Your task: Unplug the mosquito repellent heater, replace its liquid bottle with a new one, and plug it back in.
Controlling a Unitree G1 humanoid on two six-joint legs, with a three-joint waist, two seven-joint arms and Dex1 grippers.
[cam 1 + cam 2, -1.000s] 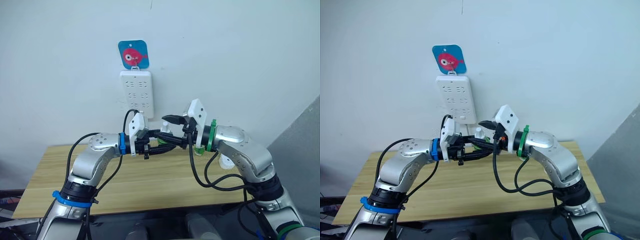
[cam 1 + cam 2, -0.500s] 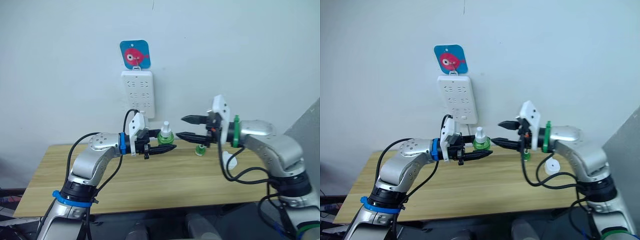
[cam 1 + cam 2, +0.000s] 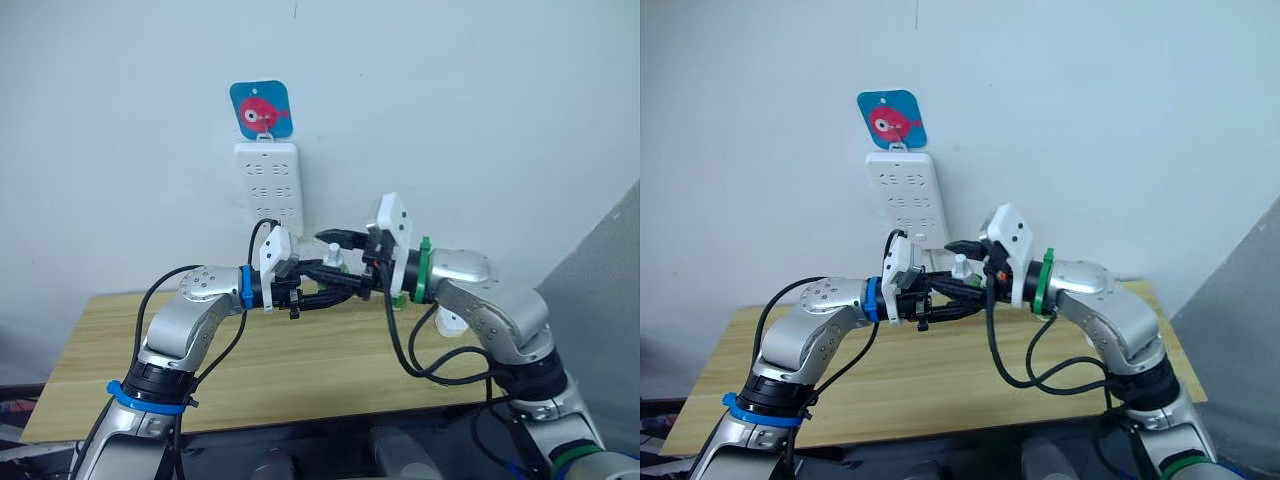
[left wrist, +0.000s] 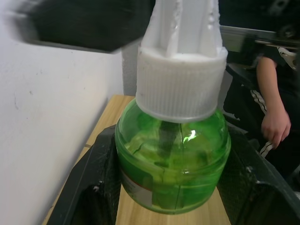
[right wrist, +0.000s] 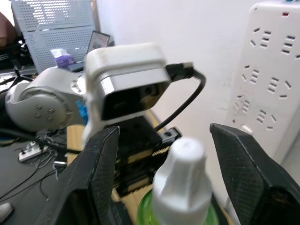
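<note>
A green liquid bottle [image 4: 172, 159] with a ribbed white cap [image 4: 180, 84] stands upright between the fingers of my left gripper [image 3: 330, 285], which is shut on its body above the table. My right gripper [image 3: 338, 262] faces it from the right, open. Its two fingers [image 5: 101, 164] straddle the white cap [image 5: 180, 176] with a gap on each side. A small white rounded piece, which looks like the mosquito repellent heater [image 3: 450, 322], lies on the table behind my right forearm, mostly hidden. A second small green bottle [image 3: 397, 298] peeks out beside it.
A tall white power strip [image 3: 268, 185] hangs on the wall under a blue card with a red fish [image 3: 260, 108], just behind both grippers. The wooden table [image 3: 300, 350] spreads below. A person's hand and sleeve [image 4: 272, 117] show past the table's end.
Half a second ago my right gripper was drawn back to the right, clear of the bottle. It has swung in again and now straddles the cap. The left gripper kept hold of the bottle.
</note>
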